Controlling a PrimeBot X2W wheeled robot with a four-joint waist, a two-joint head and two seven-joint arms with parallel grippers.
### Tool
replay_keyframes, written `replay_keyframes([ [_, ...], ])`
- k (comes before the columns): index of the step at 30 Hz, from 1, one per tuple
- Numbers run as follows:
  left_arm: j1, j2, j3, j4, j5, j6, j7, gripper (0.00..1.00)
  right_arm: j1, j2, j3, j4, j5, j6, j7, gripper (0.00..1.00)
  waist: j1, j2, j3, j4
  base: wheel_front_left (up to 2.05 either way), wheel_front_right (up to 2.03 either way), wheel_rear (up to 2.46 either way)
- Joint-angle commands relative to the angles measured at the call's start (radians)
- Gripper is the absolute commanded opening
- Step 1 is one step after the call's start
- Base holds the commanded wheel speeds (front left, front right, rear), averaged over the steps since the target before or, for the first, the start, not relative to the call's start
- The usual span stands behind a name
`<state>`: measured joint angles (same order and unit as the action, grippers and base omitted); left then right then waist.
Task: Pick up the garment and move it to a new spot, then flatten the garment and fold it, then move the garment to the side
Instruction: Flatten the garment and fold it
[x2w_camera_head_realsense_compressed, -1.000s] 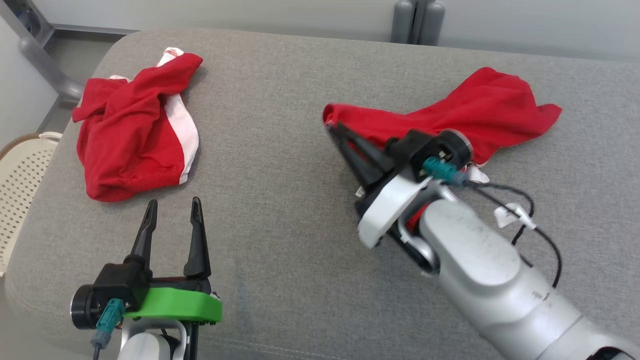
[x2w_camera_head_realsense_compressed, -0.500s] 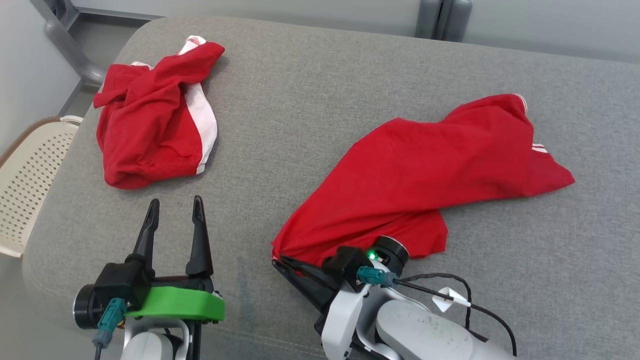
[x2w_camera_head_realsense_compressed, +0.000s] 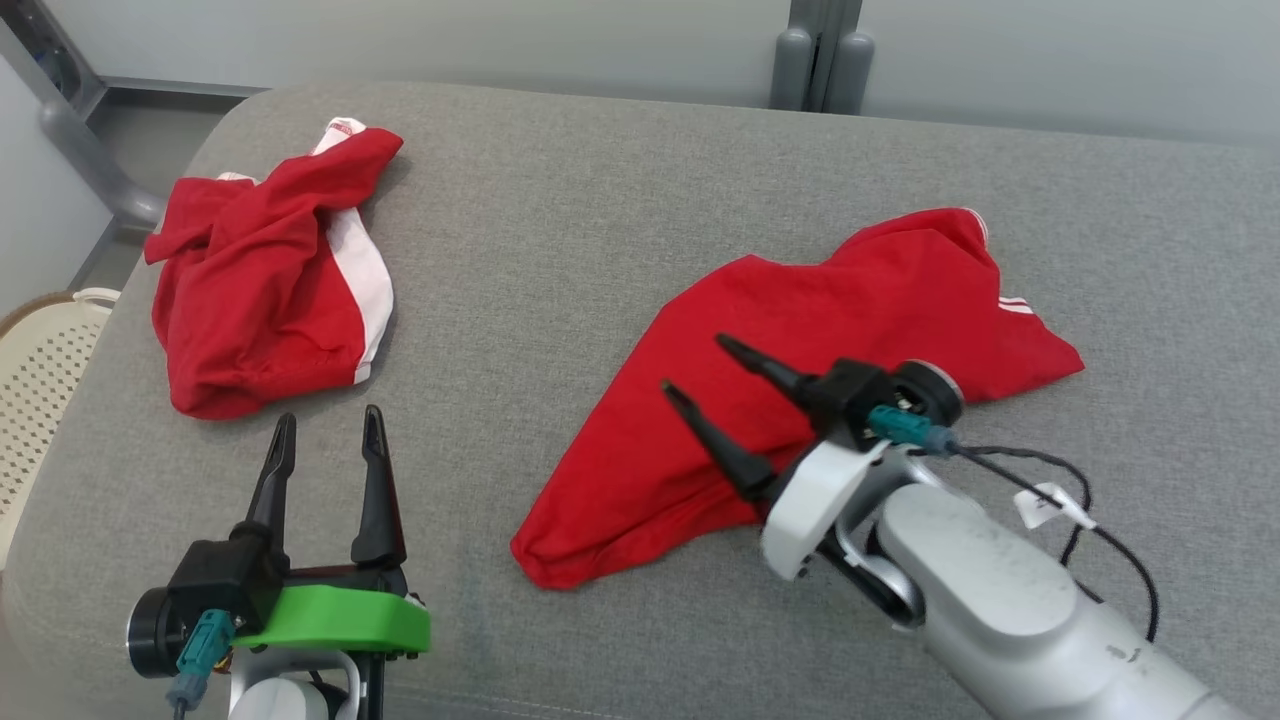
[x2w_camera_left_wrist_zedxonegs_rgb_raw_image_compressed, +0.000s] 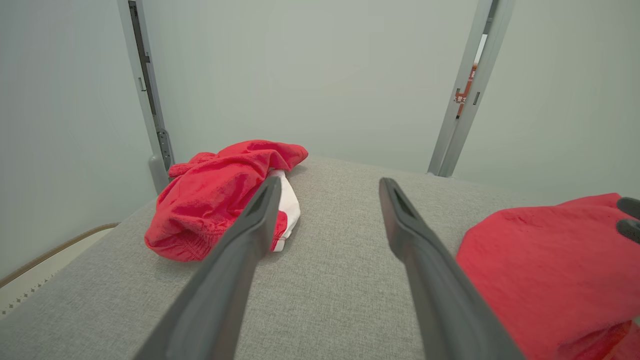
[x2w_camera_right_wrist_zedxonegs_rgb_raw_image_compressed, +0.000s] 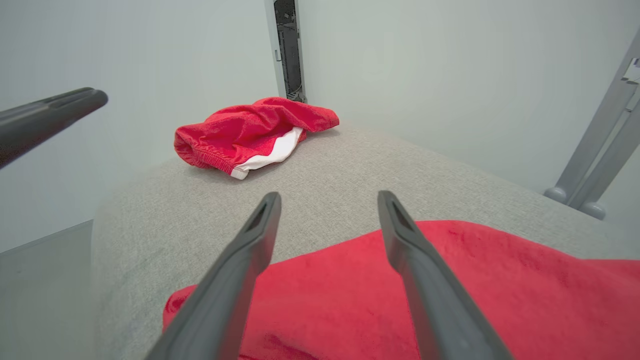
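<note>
The right gripper (x2w_camera_head_realsense_compressed: 693, 362) has just released the garment (x2w_camera_head_realsense_compressed: 850, 300), jaws now apart above it; left gripper (x2w_camera_head_realsense_compressed: 328, 414) jaws apart too. Moving seems done, flattening next.

Red garment (x2w_camera_head_realsense_compressed: 880, 300), thin white stripes at its far right corner. Lies loose and rumpled on the grey cushion (x2w_camera_head_realsense_compressed: 560, 230), right of middle. Stretches slantwise from a rounded near-left end to a pointed far-right end. Spread out in a rough wedge, unfolded, creased along the near edge.
</note>
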<state>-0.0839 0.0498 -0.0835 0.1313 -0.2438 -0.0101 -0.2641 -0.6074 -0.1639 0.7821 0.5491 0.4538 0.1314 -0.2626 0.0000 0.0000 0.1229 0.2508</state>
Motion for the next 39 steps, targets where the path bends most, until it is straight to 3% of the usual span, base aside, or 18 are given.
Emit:
replay_keyframes([
  [1, 0.016, 0.001, 0.005, -0.003, 0.007, -0.005, 0.0, 1.0, 0.016, -0.027, -0.039, -0.012, -0.013, -0.001, -0.003, 1.0, 0.0, 0.0, -0.012, -0.017, 0.0, 0.0, 0.0],
  [8, 0.015, 0.001, -0.002, -0.012, 0.009, -0.005, 0.0, 1.0, 0.035, -0.149, -0.27, 0.005, -0.049, -0.001, -0.003, 1.0, 0.0, 0.0, 0.003, -0.03, 0.0, 0.0, 0.0],
  [14, -0.006, 0.001, -0.021, -0.021, 0.003, 0.001, 0.0, 1.0, 0.013, -0.211, -0.396, 0.088, -0.072, -0.001, 0.0, 1.0, 0.0, 0.0, 0.037, -0.021, 0.0, 0.0, 0.0],
  [24, -0.04, 0.001, -0.062, -0.026, -0.013, 0.018, 0.0, 1.0, -0.031, -0.257, -0.466, 0.281, -0.064, -0.001, 0.012, 1.0, 0.0, 0.0, 0.101, 0.016, 0.0, 0.0, 0.0],
  [35, -0.071, 0.001, -0.092, -0.029, -0.032, 0.036, 0.0, 1.0, -0.059, -0.245, -0.449, 0.469, -0.025, -0.001, 0.008, 1.0, 0.0, 0.0, 0.137, 0.047, 0.0, 0.0, 0.0],
  [36, -0.071, 0.001, -0.093, -0.029, -0.033, 0.038, 0.0, 1.0, -0.06, -0.241, -0.443, 0.476, -0.018, -0.001, 0.008, 0.9, 0.0, 0.0, 0.138, 0.047, 0.0, 0.0, 0.0],
  [37, -0.071, 0.001, -0.093, -0.029, -0.033, 0.038, 0.0, 1.0, -0.062, -0.238, -0.436, 0.484, -0.01, -0.001, 0.008, 0.23, 0.0, 0.0, 0.139, 0.047, 0.0, 0.0, 0.0],
  [38, -0.071, 0.001, -0.093, -0.029, -0.033, 0.039, 0.0, 1.0, -0.064, -0.237, -0.429, 0.488, -0.003, -0.001, 0.008, 0.0, 0.0, 0.0, 0.139, 0.045, 0.0, 0.0, 0.0],
  [39, -0.071, 0.001, -0.093, -0.028, -0.033, 0.04, 0.0, 1.0, -0.066, -0.237, -0.422, 0.491, 0.006, -0.001, 0.007, 0.0, 0.0, 0.0, 0.139, 0.043, 0.0, 0.0, 0.0],
])
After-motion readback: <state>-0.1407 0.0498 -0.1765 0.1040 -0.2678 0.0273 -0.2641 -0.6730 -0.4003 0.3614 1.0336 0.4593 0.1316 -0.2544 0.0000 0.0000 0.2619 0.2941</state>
